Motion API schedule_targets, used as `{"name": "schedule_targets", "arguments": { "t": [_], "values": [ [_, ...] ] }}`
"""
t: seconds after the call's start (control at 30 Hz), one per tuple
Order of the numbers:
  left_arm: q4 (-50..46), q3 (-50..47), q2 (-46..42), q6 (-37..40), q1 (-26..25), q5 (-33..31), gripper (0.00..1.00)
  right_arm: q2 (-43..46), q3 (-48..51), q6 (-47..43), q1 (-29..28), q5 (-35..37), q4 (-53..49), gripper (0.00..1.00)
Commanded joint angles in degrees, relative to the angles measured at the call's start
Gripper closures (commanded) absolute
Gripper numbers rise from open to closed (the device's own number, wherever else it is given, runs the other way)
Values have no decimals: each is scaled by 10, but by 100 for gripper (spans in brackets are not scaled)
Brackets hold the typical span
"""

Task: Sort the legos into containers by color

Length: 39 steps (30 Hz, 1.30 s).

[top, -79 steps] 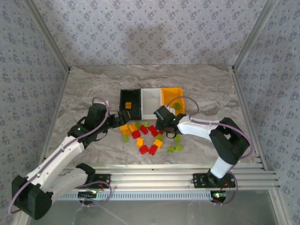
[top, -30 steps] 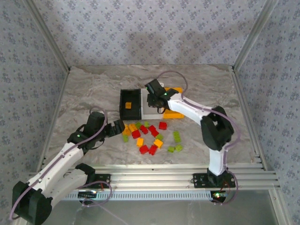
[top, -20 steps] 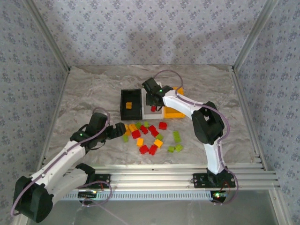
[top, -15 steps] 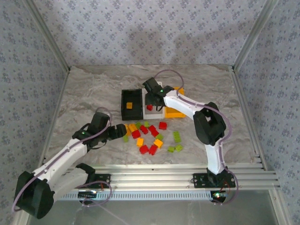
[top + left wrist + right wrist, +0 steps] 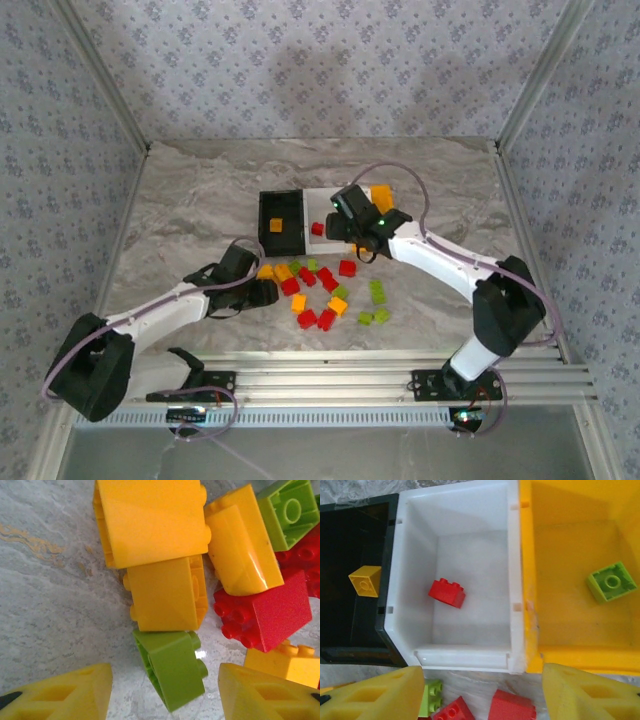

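Left claw (image 5: 162, 680) stands open astride a green brick (image 5: 172, 667) (not pinching it). Right claw (image 5: 482, 680) hangs open at the white bin (image 5: 470, 510), a red brick (image 5: 447, 593) inside.

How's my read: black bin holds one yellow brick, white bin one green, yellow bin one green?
Wrong on one: the right wrist view shows the white bin holding a red brick, not green. Black bin and yellow bin are as stated.

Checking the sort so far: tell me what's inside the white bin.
One red brick lies on the white bin's floor, alone. From above, the right gripper covers part of it.
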<state>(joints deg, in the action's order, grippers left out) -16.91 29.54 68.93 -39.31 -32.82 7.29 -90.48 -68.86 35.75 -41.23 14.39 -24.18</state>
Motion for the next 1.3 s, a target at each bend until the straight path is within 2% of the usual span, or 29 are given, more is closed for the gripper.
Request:
{"name": "schedule_targets", "arguments": {
  "t": [0.0, 0.13, 0.23, 0.5, 0.7, 0.8, 0.87, 1.03, 1.27],
  "values": [
    [31, 2, 22, 2, -3, 0, 44, 40, 34, 20, 0, 19, 4, 35],
    [42, 2, 43, 5, -3, -4, 49, 66, 56, 22, 1, 26, 1, 35],
    [40, 1, 47, 6, -2, -4, 57, 81, 69, 26, 4, 29, 1, 34],
    [-3, -6, 4, 6, -2, -16, 74, 111, 103, 40, 15, 32, 0, 34],
    [-65, 35, -62, 5, -15, -15, 76, 159, 145, 56, 28, 44, -8, 34],
    [-69, 92, -55, 8, -25, -14, 76, 193, 179, 67, 41, 48, -18, 34],
    [-47, 140, -18, 11, -34, -10, 76, 213, 204, 78, 52, 49, -24, 34],
    [10, 316, 154, 25, -72, 16, 79, 266, 263, 106, 70, 55, -39, 34],
    [-9, 597, 396, 44, -102, 59, 80, 316, 313, 126, 73, 58, -70, 34]
  ]
}}
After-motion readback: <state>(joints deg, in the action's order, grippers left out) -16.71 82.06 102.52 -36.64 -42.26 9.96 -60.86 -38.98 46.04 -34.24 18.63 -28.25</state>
